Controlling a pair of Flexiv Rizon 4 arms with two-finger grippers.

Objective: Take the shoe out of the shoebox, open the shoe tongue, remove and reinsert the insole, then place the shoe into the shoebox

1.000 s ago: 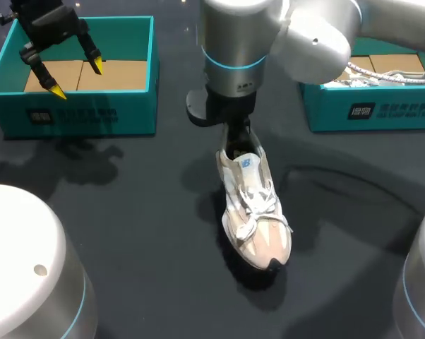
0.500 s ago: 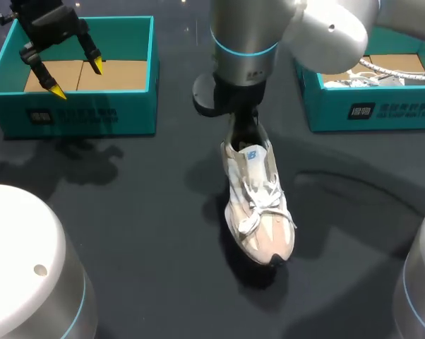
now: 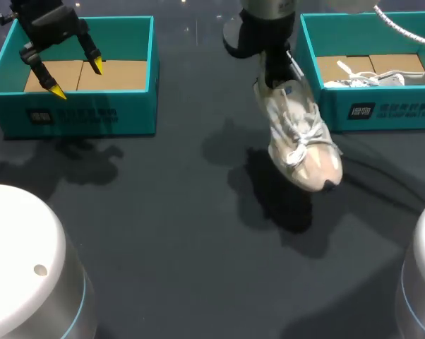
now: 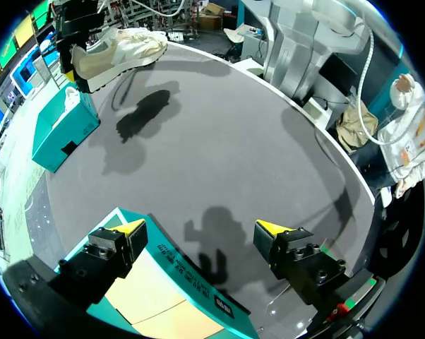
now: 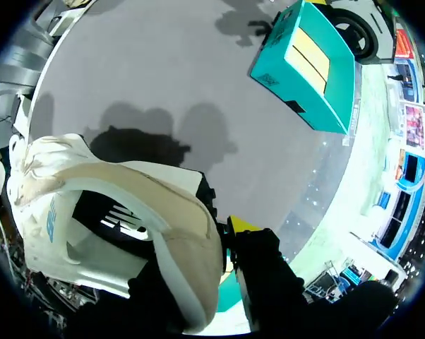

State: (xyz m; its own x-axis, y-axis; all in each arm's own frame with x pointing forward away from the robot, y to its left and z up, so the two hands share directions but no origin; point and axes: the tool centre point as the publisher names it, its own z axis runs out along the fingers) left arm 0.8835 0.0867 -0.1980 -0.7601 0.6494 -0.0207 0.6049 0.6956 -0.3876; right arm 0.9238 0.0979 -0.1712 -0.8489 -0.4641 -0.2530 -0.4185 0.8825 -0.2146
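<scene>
A cream and white shoe point(image 3: 299, 138) hangs in the air, toe down, just left of the right teal shoebox point(image 3: 368, 109). My right gripper point(image 3: 277, 73) is shut on the shoe's heel collar. In the right wrist view the shoe point(image 5: 121, 212) fills the space by the gripper point(image 5: 218, 240), with one yellow fingertip point(image 5: 241, 226) outside the heel and the other hidden inside. My left gripper point(image 3: 75, 78) hovers open over the left shoebox point(image 3: 78, 113), holding nothing; the left wrist view shows its gripper point(image 4: 202, 227) spread wide above the box rim point(image 4: 177, 275) and the shoe point(image 4: 117, 51) far off.
The right shoebox holds another white shoe point(image 3: 382, 76) on its cardboard floor. The left shoebox shows only bare cardboard. The shoe's shadow point(image 3: 276, 194) falls on the dark tabletop between the boxes.
My right arm has lifted the shoe off the table and carried it back and to the right, up to the right shoebox. The left arm has stayed still.
</scene>
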